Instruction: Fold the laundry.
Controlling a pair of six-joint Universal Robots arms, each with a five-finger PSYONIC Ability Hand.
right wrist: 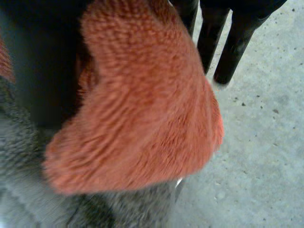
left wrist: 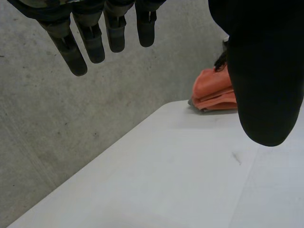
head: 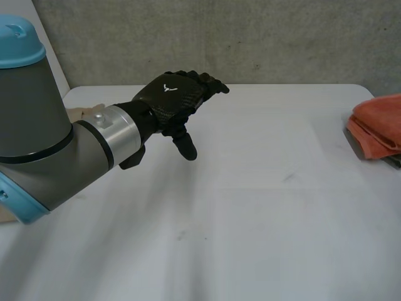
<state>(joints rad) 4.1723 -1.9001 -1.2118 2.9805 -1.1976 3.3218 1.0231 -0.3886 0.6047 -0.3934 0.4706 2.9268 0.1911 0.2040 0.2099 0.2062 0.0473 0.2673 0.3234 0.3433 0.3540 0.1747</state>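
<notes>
Left hand (head: 174, 100) slack above a white table (head: 250, 207); folded orange towel (head: 379, 125) at the table's right edge.
Left hand: raised over the middle of the table, fingers (left wrist: 76, 52) straight and set apart from the thumb (left wrist: 266, 85), grasping nothing. Orange towel: folded, well apart from that hand, lying on a grey towel (head: 395, 161) whose edge shows beneath it. Right hand (right wrist: 228, 47): close against the orange towel's fuzzy pile, with the grey towel below; whether it grips the cloth I cannot tell. Concrete wall (head: 250, 37) behind the table.
</notes>
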